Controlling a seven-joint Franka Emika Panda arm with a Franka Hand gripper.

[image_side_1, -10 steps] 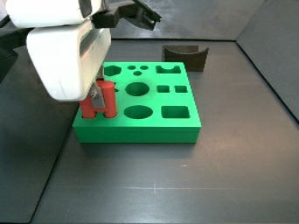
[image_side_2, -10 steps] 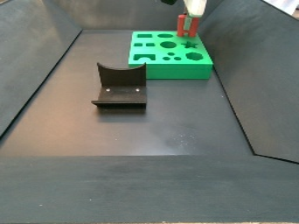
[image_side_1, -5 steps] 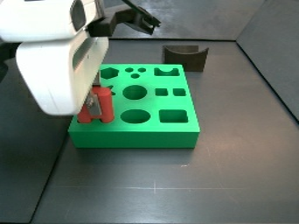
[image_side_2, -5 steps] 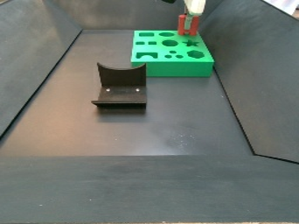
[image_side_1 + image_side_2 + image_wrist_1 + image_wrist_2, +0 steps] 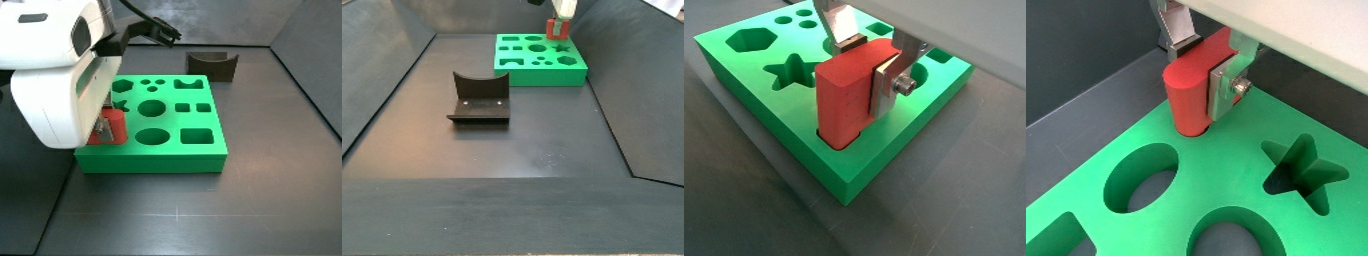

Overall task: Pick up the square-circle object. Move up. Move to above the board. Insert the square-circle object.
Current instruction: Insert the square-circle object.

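The fingers (image 5: pixel 898 72) are closed flat against two opposite sides of the red peg (image 5: pixel 851 95), one silver plate on each face, so the gripper (image 5: pixel 871 55) has it clamped upright. In both wrist views the peg's lower end sits in a hole near a corner of the green board (image 5: pixel 885 160), next to the star cut-out (image 5: pixel 1300 165); how deep it has gone I cannot tell.

The risk from here, as I judge it, is jamming: if the peg is slightly tilted or twisted against the hole's outline, pushing down would wedge it or drag the board across the table (image 5: pixel 187 215). Opening before it is seated could leave it leaning. In a side view the dark curved block (image 5: pixel 478 97) stands well apart and poses no hazard.
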